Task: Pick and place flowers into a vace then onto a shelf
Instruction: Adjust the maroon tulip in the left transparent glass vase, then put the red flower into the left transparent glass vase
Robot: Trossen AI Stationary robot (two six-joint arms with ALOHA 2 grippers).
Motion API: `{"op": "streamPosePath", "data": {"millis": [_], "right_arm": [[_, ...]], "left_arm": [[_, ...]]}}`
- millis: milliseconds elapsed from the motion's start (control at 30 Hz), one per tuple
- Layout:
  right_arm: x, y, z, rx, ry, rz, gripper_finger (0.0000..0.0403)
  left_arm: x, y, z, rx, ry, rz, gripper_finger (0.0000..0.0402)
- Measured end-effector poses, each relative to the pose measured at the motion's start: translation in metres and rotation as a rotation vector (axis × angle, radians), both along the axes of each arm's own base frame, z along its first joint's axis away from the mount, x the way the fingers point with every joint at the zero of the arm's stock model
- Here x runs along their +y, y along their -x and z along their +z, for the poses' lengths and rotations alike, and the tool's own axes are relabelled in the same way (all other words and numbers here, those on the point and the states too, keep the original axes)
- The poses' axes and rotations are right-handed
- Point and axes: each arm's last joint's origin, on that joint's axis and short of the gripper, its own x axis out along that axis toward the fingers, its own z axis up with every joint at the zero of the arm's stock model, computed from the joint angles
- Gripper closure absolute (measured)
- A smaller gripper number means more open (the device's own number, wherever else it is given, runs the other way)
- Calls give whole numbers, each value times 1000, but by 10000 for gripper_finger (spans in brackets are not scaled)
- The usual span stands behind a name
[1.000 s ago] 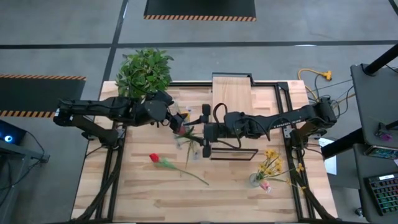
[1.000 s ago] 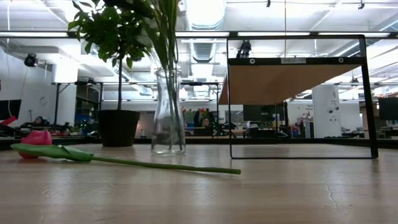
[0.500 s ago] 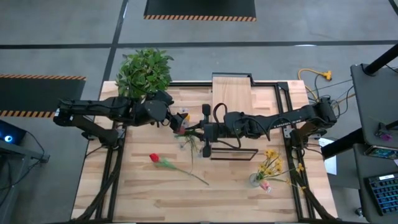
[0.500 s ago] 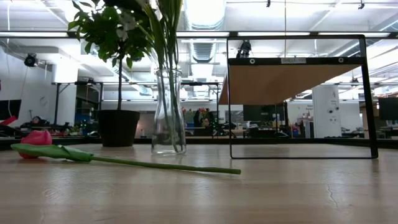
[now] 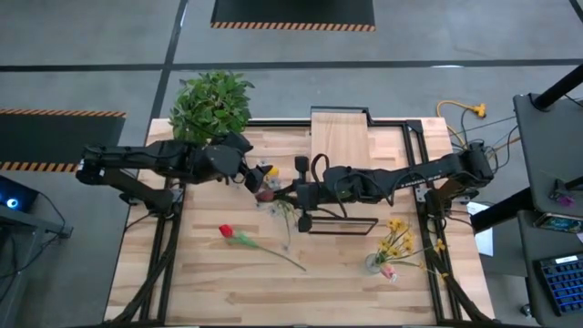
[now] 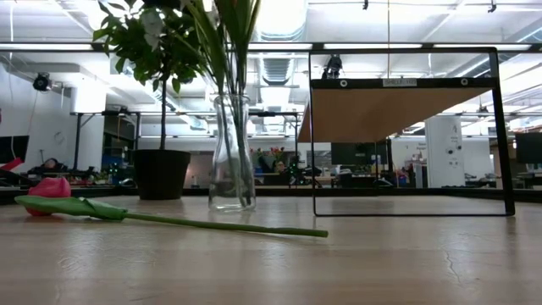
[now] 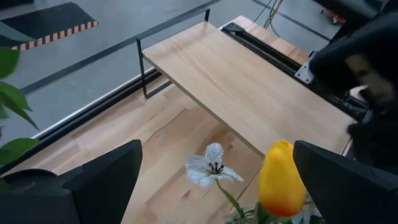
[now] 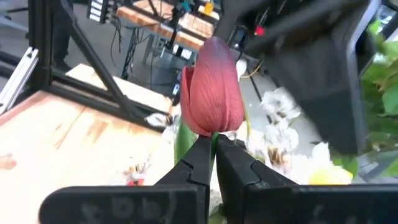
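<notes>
Over the last second the right gripper's fingers went from apart to clamped on the stem of a dark red tulip [image 5: 265,193].

High view: left gripper [image 5: 250,175] sits just left of centre, fingers spread wide, straddling the bouquet and holding nothing. Right arm reaches in from the right, almost meeting it. Glass vase [image 5: 273,208] is under both, mid-frame. Loose red tulip [image 5: 227,231] lies lower left of centre, stem running right. Yellow blooms [image 5: 395,241] lie lower right. Shelf [image 5: 339,137] at upper centre, potted plant [image 5: 211,105] upper left.

Low view: vase [image 6: 231,152] stands upright left of centre, stems inside, leaves leaving the top edge. Pink-red tulip [image 6: 49,188] lies at far left. Shelf frame [image 6: 406,127] fills the right half; no gripper visible.

Left wrist view: yellow tulip [image 7: 282,180] and a white sprig [image 7: 211,167] between its spread fingers [image 7: 106,180], shelf plank [image 7: 236,81] beyond.

Right wrist view: fingers [image 8: 196,165] pinch together just under the tulip head [image 8: 213,87].

Step, as judged: seating this tulip in the vase. Next: lower the stem through the neck, release, retreat right. Room is tight; both grippers crowd the vase mouth, so tipping it is the risk. Lower half of the table is open apart from the loose flowers.
</notes>
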Motion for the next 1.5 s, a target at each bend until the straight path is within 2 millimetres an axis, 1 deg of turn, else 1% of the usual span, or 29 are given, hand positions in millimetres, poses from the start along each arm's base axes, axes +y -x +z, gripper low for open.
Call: {"op": "streamPosePath", "data": {"millis": [267,433,533,600,733,800,900,967,1133,1267,1367,1500], "right_arm": [[0,0,-2,12,-10,-1,394],[0,0,-1,6,-38,-7,384],[0,0,-1,10,-42,-8,359],[0,0,-2,20,-43,-9,333],[0,2,-2,33,-58,-15,269],[-1,3,-1,31,-64,-49,236],[-5,12,8,25,-74,-138,194],[-7,20,15,32,-82,-158,173],[-8,36,29,37,-111,-159,140],[-10,51,40,45,-130,-162,131],[-11,60,42,56,-152,-168,134],[-13,73,40,59,-169,-172,143]], "left_arm": [[1,12,9,-34,-5,-5,2],[1,13,9,-32,-5,-6,2],[1,14,8,-25,-6,-6,2],[1,14,8,-16,-7,-6,2],[1,15,7,-7,-8,-6,2],[1,15,7,-7,-8,-6,2],[1,15,7,-3,-14,-11,2],[1,15,7,-2,-15,-12,2],[2,16,8,2,-26,-20,2],[2,17,8,9,-40,-30,2],[1,21,11,8,-44,-62,2],[2,28,16,0,-73,-94,2]]}}
